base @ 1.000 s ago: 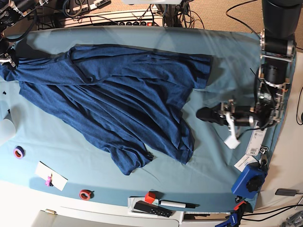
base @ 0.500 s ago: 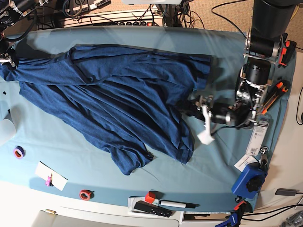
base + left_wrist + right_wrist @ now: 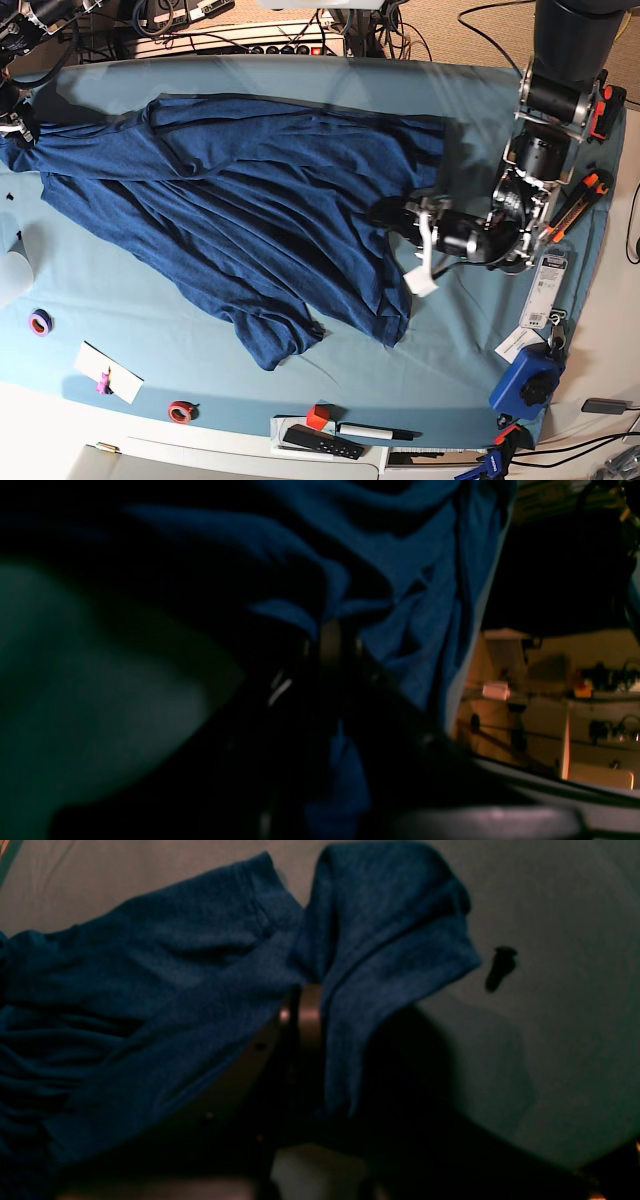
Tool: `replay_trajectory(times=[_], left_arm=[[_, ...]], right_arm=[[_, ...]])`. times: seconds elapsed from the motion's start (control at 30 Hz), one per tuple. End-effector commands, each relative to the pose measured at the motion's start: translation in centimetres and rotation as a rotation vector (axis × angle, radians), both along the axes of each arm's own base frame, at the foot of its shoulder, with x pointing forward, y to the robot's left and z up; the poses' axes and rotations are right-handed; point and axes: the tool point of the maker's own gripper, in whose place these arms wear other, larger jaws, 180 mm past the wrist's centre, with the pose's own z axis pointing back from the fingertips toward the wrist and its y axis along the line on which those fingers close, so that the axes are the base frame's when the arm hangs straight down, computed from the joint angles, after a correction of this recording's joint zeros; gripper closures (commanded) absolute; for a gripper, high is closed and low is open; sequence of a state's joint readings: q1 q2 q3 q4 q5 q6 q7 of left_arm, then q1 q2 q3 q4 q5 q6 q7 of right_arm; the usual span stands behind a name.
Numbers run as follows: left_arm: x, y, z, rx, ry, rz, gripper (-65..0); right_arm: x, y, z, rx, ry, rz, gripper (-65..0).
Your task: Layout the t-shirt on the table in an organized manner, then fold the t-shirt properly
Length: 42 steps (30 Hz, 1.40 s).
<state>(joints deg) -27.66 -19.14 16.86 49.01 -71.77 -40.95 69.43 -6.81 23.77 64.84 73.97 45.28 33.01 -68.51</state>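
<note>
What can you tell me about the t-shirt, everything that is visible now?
The t-shirt is dark navy, soft heathered knit, with short sleeves. It lies spread but wrinkled and skewed across the table. The left tool is shut on its edge at one side; the right tool pinches fabric at the opposite end.

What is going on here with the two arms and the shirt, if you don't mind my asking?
A two-armed robot is laying out a t-shirt on the table. The left gripper is shut on the shirt's edge near the middle, and the right gripper is shut on a corner at the far end. The shirt lies bunched and wrinkled, not yet flat.
</note>
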Motion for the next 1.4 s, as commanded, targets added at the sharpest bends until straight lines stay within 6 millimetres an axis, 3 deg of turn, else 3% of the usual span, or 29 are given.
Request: replay_trajectory(times=[0.0, 0.23, 0.5, 0.53, 0.57, 0.67, 0.73, 0.83, 1.0, 1.23, 1.37], left_arm=[[1.0, 2.2, 0.2, 0.049, -0.009, 0.03, 0.0], [1.6, 5.9, 0.3, 0.094, -0.015, 0.087, 0.0], [0.5, 6.1, -0.3, 0.08, 0.019, 0.088, 0.0], [0.4, 5.9, -0.1, 0.059, 0.025, 0.095, -1.3], [0.3, 5.7, 0.0, 0.038, 0.031, 0.101, -6.4], [0.1, 5.6, -0.1, 0.027, 0.037, 0.106, -27.6], [0.1, 5.6, -0.1, 0.025, 0.035, 0.11, -29.7], [0.2, 5.6, 0.0, 0.023, 0.033, 0.113, -29.6], [0.5, 5.5, 0.1, 0.015, 0.024, 0.125, -29.6], [1.3, 5.4, 0.7, 0.003, 0.002, 0.139, -29.6], [2.5, 5.1, 1.6, -0.026, -0.042, 0.17, -29.6]], right_arm=[[0.8, -1.2, 2.2, -0.051, -0.052, -0.001, 0.0], [0.8, -1.2, 2.2, -0.05, -0.052, -0.001, 0.0], [0.7, -1.2, 2.2, -0.05, -0.05, -0.001, 0.0], [0.7, -1.2, 2.2, -0.05, -0.05, 0.0, 0.0], [0.7, -1.2, 2.2, -0.05, -0.05, -0.001, 0.0], [0.8, -1.1, 2.2, -0.053, -0.047, 0.009, 0.0], [0.8, -1.0, 2.2, -0.063, -0.048, 0.03, -3.6], [1.0, -0.9, 2.5, -0.069, -0.063, 0.043, -20.6], [2.0, -1.5, 4.9, -0.095, -0.128, 0.07, -22.1], [2.6, -4.2, 9.2, -0.195, -0.145, 0.09, -22.1], [3.5, -4.2, 11.1, -0.208, -0.198, 0.119, -22.1]])
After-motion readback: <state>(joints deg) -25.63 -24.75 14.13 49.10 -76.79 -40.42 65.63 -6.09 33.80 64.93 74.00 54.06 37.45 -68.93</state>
